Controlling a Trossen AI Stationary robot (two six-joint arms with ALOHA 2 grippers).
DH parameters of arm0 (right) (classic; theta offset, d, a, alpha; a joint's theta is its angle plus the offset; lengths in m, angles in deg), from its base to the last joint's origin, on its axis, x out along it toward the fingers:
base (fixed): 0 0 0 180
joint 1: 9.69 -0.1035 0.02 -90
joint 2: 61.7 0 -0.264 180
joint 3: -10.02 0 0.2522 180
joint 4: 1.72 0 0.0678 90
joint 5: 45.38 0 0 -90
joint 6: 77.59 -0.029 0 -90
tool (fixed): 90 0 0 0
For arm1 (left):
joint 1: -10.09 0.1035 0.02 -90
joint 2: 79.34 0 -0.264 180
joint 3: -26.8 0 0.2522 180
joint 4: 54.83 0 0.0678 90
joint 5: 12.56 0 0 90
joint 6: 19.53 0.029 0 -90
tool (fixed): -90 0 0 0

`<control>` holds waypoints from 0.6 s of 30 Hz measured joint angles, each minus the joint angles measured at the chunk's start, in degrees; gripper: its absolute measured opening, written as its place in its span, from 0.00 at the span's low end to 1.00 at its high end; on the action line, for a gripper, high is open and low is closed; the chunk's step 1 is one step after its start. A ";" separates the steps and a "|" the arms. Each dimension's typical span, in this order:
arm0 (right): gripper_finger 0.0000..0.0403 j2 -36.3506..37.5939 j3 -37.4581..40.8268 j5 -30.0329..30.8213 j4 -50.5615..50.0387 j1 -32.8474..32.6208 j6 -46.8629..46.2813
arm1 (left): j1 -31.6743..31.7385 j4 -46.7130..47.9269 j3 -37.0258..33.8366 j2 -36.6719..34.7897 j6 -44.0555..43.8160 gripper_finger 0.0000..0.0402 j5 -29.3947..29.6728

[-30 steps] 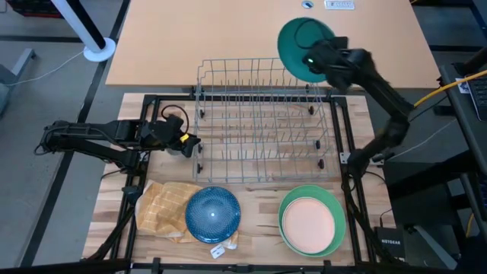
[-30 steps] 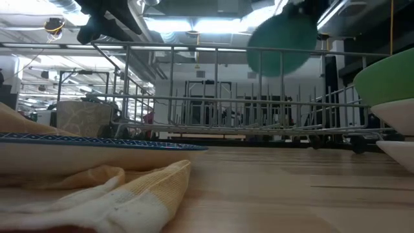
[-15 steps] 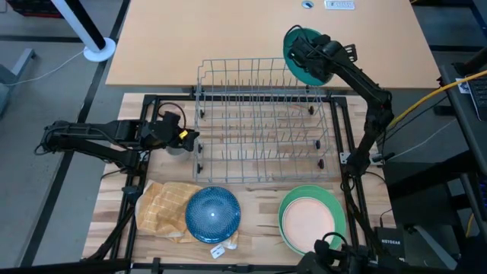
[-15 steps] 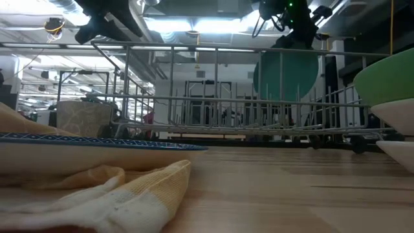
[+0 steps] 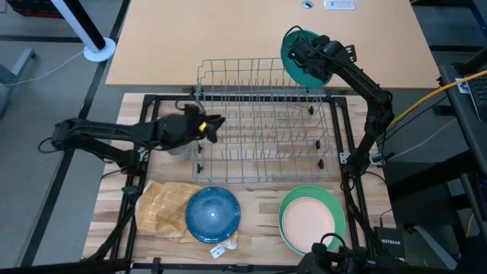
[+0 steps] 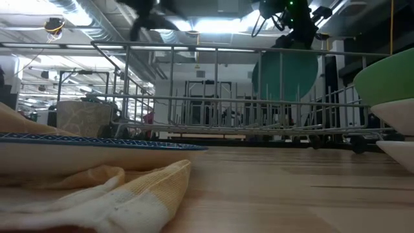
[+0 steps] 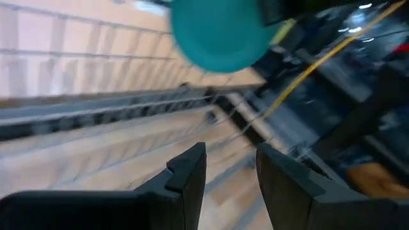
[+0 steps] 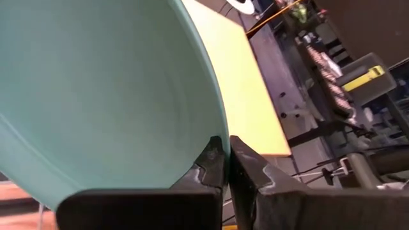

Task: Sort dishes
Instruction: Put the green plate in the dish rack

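We have the teal plate (image 5: 303, 57) on edge at the rack's far right corner, about one o'clock from the centre of the grey wire rack (image 5: 262, 118). The right gripper (image 8: 225, 153) pinches its rim, fingers clamped tight on the thin edge. In the low view the plate (image 6: 286, 72) stands nearly upright behind the rack's top wire.

To seat it well, we judge we should lower it straight down between two tines, keeping it vertical, and let go only once the bottom edge rests on the base wires; a glazed rim like this could slip or roll if tilted.

The plate looks smooth, glossy and shallowly dished; the rack is thin, rigid metal wire with open slots.

Our left gripper (image 5: 207, 126) hovers at the rack's left edge, near nine o'clock, its fingers parted a little with nothing between them.

At five o'clock lies a peach plate (image 5: 308, 222) nested in a green plate (image 5: 332, 199); at seven o'clock a patterned blue plate (image 5: 212, 213) sits on the soft, rumpled checked cloth (image 5: 161, 207).
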 joint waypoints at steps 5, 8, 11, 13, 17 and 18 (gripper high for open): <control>0.02 0.00 0.00 -2.11 0.00 -1.42 -0.01 | 5.04 -9.59 0.00 4.08 -3.70 0.32 -14.15; 0.02 0.00 0.00 -1.17 0.00 -2.68 0.00 | 6.96 -8.96 0.00 4.54 -3.75 0.32 -18.92; 0.02 0.00 0.00 -0.87 0.02 -3.44 -0.02 | 7.71 -7.52 0.00 4.52 -1.74 0.32 -20.37; 0.02 0.00 0.00 -0.81 0.00 -3.99 -0.02 | 8.09 -7.97 0.00 4.52 -0.44 0.32 -21.17; 0.02 0.00 0.00 -1.37 -0.01 -5.81 -0.01 | 9.28 -10.93 0.00 4.52 2.79 0.32 -21.33; 0.02 0.00 0.00 -2.26 0.04 -6.43 0.00 | 9.46 -11.78 0.00 4.52 4.77 0.32 -21.31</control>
